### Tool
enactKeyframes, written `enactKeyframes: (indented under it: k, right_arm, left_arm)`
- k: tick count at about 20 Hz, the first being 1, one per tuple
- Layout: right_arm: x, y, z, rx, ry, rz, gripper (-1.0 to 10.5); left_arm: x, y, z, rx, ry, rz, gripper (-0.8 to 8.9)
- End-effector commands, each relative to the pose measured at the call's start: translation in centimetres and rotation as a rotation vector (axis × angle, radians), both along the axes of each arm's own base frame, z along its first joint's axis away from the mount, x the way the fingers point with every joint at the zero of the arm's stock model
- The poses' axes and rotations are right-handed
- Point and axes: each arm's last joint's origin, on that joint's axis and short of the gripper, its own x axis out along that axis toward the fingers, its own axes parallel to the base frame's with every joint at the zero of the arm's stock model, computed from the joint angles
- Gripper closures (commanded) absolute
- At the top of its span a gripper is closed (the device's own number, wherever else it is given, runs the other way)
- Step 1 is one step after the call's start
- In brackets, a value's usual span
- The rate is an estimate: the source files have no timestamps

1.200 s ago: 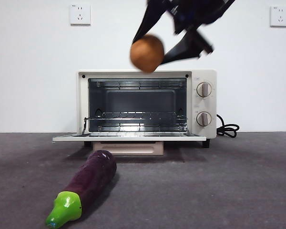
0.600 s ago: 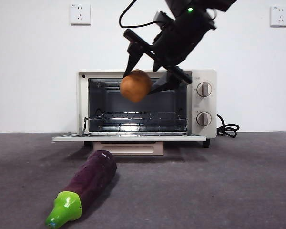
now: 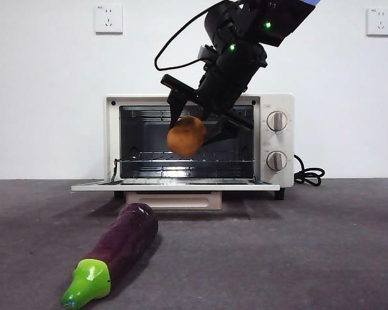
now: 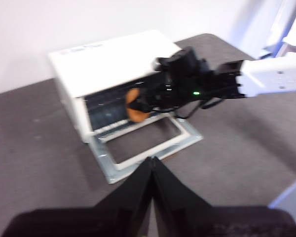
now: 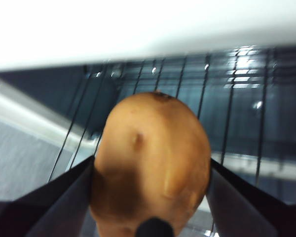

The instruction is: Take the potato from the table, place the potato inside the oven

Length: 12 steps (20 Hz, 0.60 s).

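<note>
The orange-brown potato (image 3: pixel 186 135) hangs in front of the oven's open mouth, above the lowered door, held between the jaws of my right gripper (image 3: pixel 193 134). The right wrist view shows the potato (image 5: pixel 153 160) large between both jaws, with the wire rack (image 5: pixel 237 98) just beyond it. The cream-white oven (image 3: pixel 275 106) stands at the back with its door (image 3: pixel 174 186) folded down flat. My left gripper (image 4: pixel 152 165) is shut and hovers high over the table, looking down on the oven (image 4: pixel 108 61) and the potato (image 4: pixel 135 106).
A purple eggplant (image 3: pixel 119 248) with a green stem lies on the dark grey table (image 3: pixel 297 258) in front of the oven, left of centre. A black cord (image 3: pixel 309 174) trails from the oven's right side. Two wall sockets sit on the white wall behind.
My right gripper has carried the potato down from above the oven's top to the level of the open cavity, just above the rack. The eggplant and oven have not moved.
</note>
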Motion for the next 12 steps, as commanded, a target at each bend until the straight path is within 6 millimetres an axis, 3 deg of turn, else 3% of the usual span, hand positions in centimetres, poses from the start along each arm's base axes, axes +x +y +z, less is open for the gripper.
enactKeyframes:
  k: [1,3,6,10,12]
  right_arm:
    - [0.55,0.37,-1.17,0.009,0.005,-0.013,9.1]
    - [0.77,0.47,-1.67,0.02,0.01,-0.033,9.0]
    - [0.82,0.4,-1.88,0.001,0.009,-0.064,7.5]
    - [0.87,0.35,-1.86,-0.004,0.002,-0.08,7.3]
    - [0.88,0.37,-1.83,-0.004,-0.002,-0.082,5.6]
  left_arm:
    - [0.12,0.07,-0.09,0.035,-0.018,0.031,8.19]
    - [0.13,0.08,-0.09,0.039,-0.02,0.031,8.19]
    - [0.13,0.08,-0.09,0.041,-0.02,0.03,8.19]
    - [0.13,0.08,-0.09,0.041,-0.021,0.03,8.19]
    - [0.13,0.08,-0.09,0.042,-0.021,0.029,8.19]
